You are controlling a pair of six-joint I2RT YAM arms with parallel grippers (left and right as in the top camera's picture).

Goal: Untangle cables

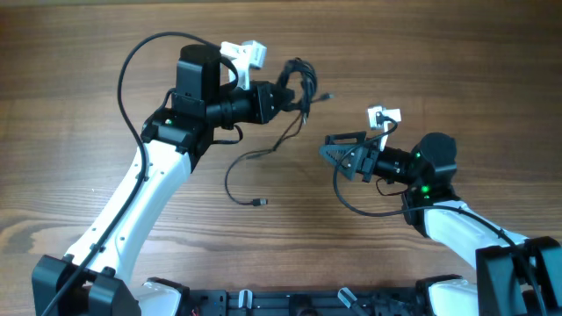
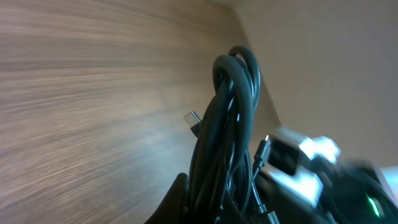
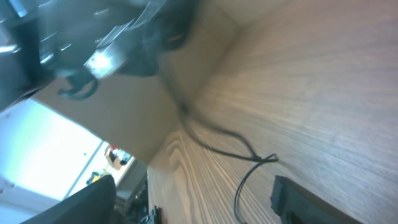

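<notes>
Overhead shows the left tool [image 1: 291, 90] closed on a bunched knot of the cables [image 1: 304, 81], held near the middle of the table's far edge. One loose strand trails off it toward the near edge and ends in a plug end [image 1: 260, 203] lying flat on the table [image 1: 457, 53]. The right tool [image 1: 338, 151] sits just right of that strand, spread wide and holding nothing. Left wrist view: the bundle stands close against the lens, several loops wrapped over one another, with a silver-tipped plug [image 2: 191, 117] poking out on its left; which loop belongs to which cable I cannot tell. Right wrist view: both fingers [image 3: 93, 200] frame bare wood, and the thin strand crosses the table ahead of them, apart from both. The step in hand looks like the right tool taking a free length to pull against the held knot. It would go best by pinching the strand close to the bundle and drawing slowly toward the right edge, where the table lies open, not toward the left arm's body. Room is ample at the far-left corner too; the tools are near each other, so a short, level pull seems safer.
</notes>
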